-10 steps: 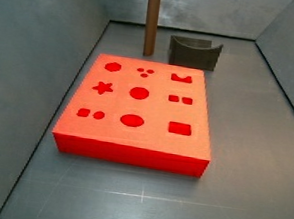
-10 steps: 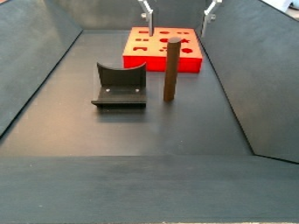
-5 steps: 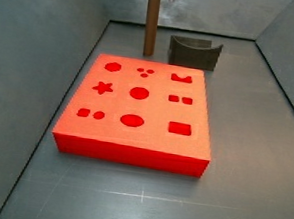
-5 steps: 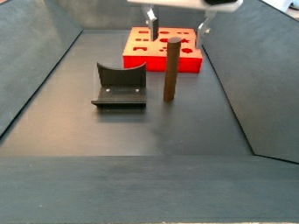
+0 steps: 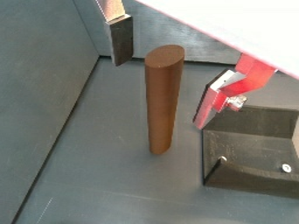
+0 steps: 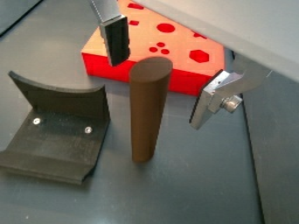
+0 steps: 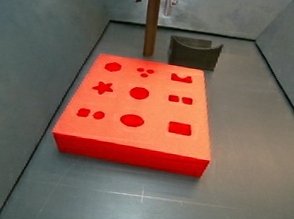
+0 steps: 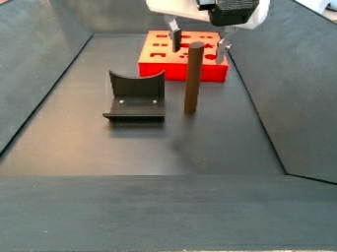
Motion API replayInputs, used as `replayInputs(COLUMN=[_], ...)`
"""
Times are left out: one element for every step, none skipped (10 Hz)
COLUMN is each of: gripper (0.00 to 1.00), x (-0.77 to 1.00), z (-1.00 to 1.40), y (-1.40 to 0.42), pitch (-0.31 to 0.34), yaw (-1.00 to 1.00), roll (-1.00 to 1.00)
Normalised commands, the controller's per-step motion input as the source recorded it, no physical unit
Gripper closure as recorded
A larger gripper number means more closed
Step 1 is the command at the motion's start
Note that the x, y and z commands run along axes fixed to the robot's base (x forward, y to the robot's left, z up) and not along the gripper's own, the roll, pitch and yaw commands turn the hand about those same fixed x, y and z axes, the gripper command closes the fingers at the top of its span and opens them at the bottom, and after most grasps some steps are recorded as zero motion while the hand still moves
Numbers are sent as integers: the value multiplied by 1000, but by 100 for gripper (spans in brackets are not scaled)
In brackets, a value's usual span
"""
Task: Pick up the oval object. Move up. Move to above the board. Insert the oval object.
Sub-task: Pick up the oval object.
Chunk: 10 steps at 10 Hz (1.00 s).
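The oval object (image 7: 152,27), a tall dark-brown peg, stands upright on the grey floor behind the board (image 7: 136,110), beside the fixture (image 7: 194,53). It also shows in a side view (image 8: 192,79) and in both wrist views (image 5: 163,101) (image 6: 147,109). My gripper (image 8: 199,43) is open and hangs straight over the peg, its fingertips about level with the peg's top, one on each side with a gap. The fingers (image 5: 121,39) (image 6: 215,96) do not touch the peg. The red-orange board (image 8: 184,57) (image 6: 163,48) has darker shaped holes on top.
The dark fixture (image 8: 136,96) (image 6: 59,131) (image 5: 251,149) stands close beside the peg. Grey walls (image 7: 52,29) slope up round the floor on all sides.
My gripper has come down from above, still open, until its fingers straddle the top of the peg. The peg, the board and the fixture have not moved.
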Motion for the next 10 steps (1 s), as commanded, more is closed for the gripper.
replayInputs(gripper=[0,0,0,0,0,0,100,100,100,100], x=[0,0,0,0,0,0,0,0,0,0], z=[-74,0,-3,-263,-571,-23,0,0,0,0], y=[217,69,0,0,0,0,0,0,0,0], pitch=[0,0,0,0,0,0,0,0,0,0], yaw=[0,0,0,0,0,0,0,0,0,0], roll=[-110,-67,-11,-41,0,0,0,21,27,24])
